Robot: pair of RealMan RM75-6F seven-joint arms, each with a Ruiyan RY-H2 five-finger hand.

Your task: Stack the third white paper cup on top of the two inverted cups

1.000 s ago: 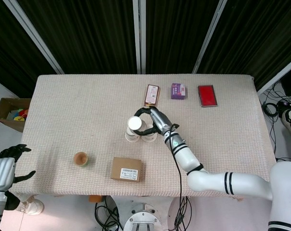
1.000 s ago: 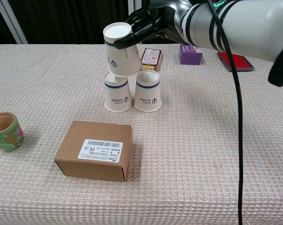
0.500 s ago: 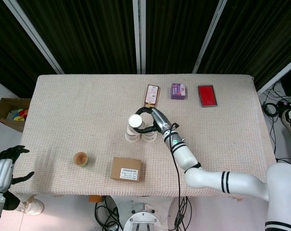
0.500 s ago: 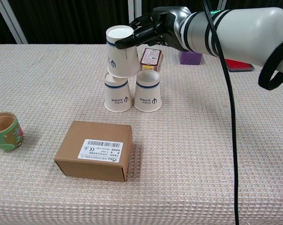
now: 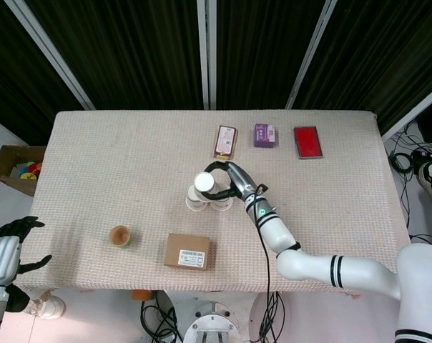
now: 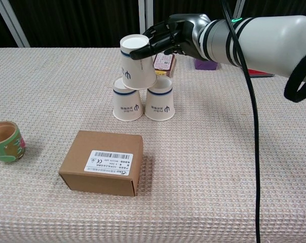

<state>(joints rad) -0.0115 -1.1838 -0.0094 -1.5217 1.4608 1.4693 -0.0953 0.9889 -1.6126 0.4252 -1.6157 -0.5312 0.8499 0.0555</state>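
Third white paper cup (image 6: 137, 62), inverted: light, thin-walled, crushable, best held gently near its stiffer base, as right hand (image 6: 174, 36) holds it.

Two inverted cups (image 6: 144, 105) stand side by side, touching, mid-table (image 5: 116, 164). Third cup (image 6: 137, 63), inverted and slightly tilted, sits above the pair, over the seam, right hand (image 6: 174, 38) at its rear-right side. Cardboard box (image 6: 102, 162) lies in front of the pair. Small pot (image 6: 4, 141) stands left of the box, well apart. Behind the cups: three flat packets (image 5: 267, 138) in a row along the far edge. Left hand (image 5: 6, 251) off the table's left near corner.
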